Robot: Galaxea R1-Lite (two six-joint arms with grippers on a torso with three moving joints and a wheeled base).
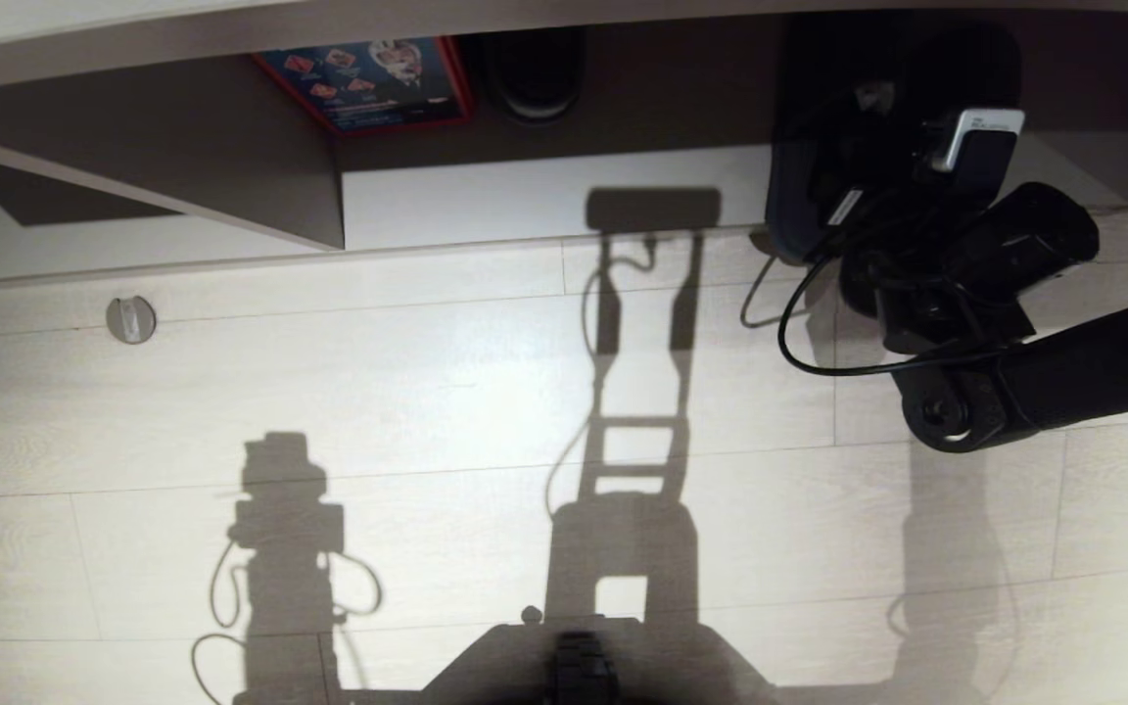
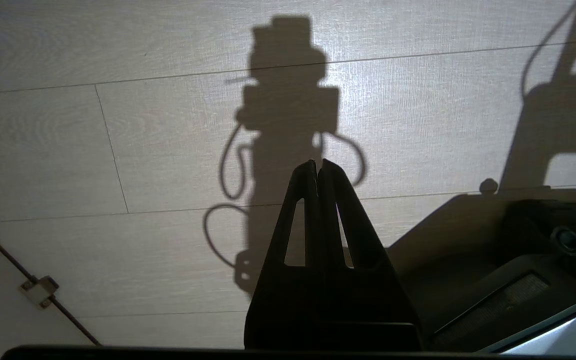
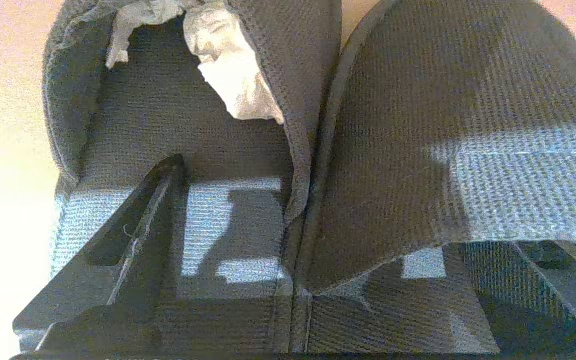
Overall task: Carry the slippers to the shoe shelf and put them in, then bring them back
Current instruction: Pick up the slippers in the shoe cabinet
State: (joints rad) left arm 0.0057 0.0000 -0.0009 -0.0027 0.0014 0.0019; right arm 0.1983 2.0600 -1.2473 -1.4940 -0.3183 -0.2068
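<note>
The two grey-black fabric slippers point(image 3: 448, 125) lie side by side, filling the right wrist view; white paper point(image 3: 233, 80) is stuffed in one toe. My right gripper point(image 3: 318, 260) is open over them, one finger point(image 3: 133, 235) inside one slipper's opening and the other finger at the other slipper's opening, with their adjoining walls in between. In the head view the slippers point(image 1: 794, 196) show as a dark shape at the mouth of the shoe shelf point(image 1: 231, 176), mostly hidden under my right arm point(image 1: 1063, 382). My left gripper point(image 2: 318, 167) hangs shut over bare floor.
A red-and-blue box point(image 1: 368, 83) and a small black rounded object point(image 1: 535, 73) sit deep in the shelf. A round metal fitting point(image 1: 131, 319) is set in the pale plank floor. My base point(image 1: 584, 666) is at the near edge. A pale panel's dark edge with a small metal fitting shows over the floor.
</note>
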